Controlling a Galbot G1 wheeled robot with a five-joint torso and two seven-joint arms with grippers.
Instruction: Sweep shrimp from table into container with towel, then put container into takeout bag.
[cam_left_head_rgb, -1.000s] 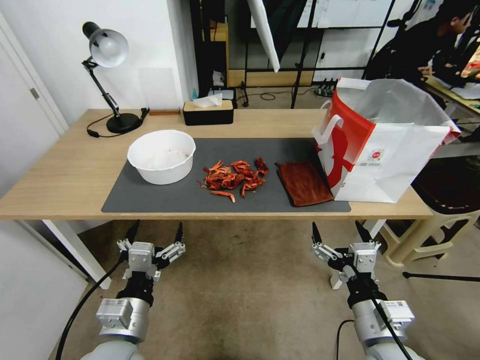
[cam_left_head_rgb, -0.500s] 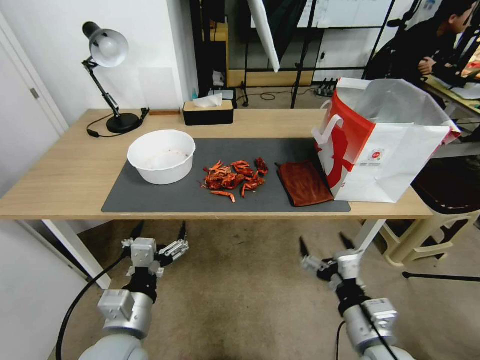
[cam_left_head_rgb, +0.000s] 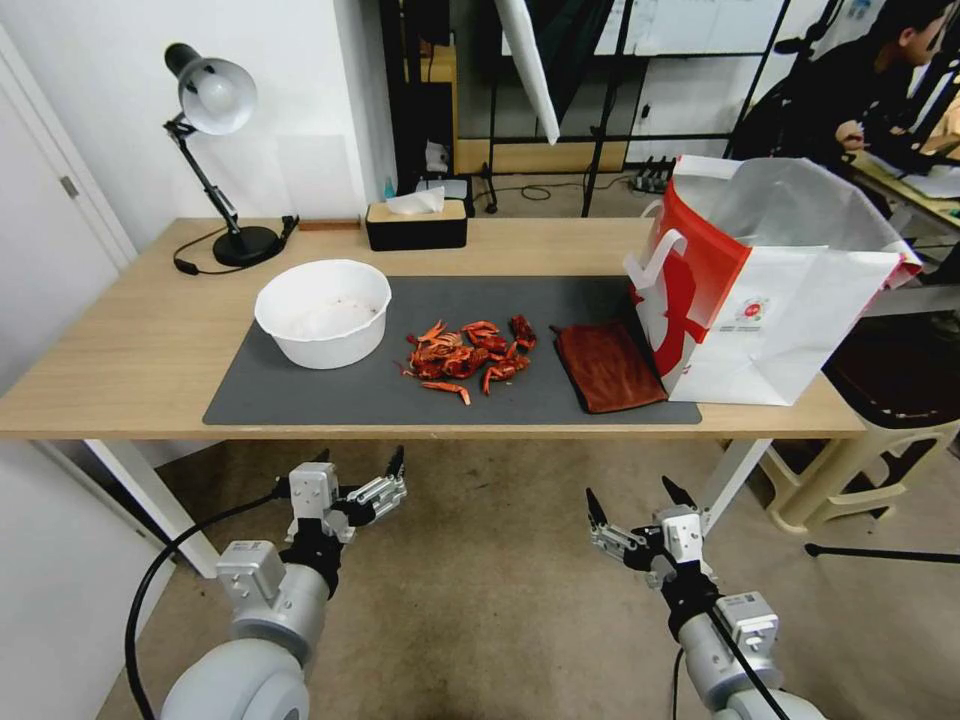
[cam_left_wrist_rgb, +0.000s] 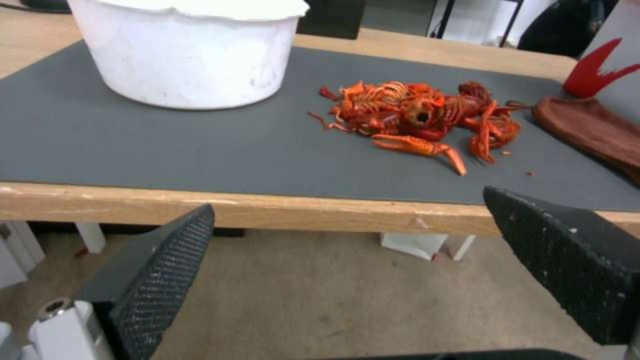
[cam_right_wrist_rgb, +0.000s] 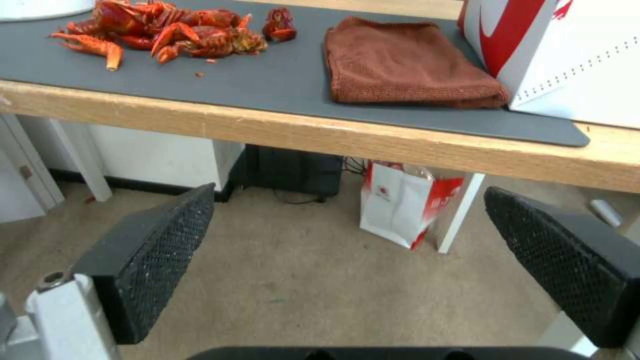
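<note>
The shrimp (cam_left_head_rgb: 468, 358) are red-orange on a dark grey mat (cam_left_head_rgb: 330, 395) over the light wooden table (cam_left_head_rgb: 120, 350). The container (cam_left_head_rgb: 322, 312) is plain white; the towel (cam_left_head_rgb: 608, 366) is dark red-brown. At 3 o'clock of the towel, the takeout bag (cam_left_head_rgb: 790, 330) is white with a red side panel.

container (cam_left_wrist_rgb: 187, 55): top cut off | towel (cam_left_wrist_rgb: 593, 132): far end cut off | takeout bag (cam_right_wrist_rgb: 567, 55): mostly cropped

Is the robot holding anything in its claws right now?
No. The left gripper and right gripper are both open and empty, below the table's front edge.
</note>
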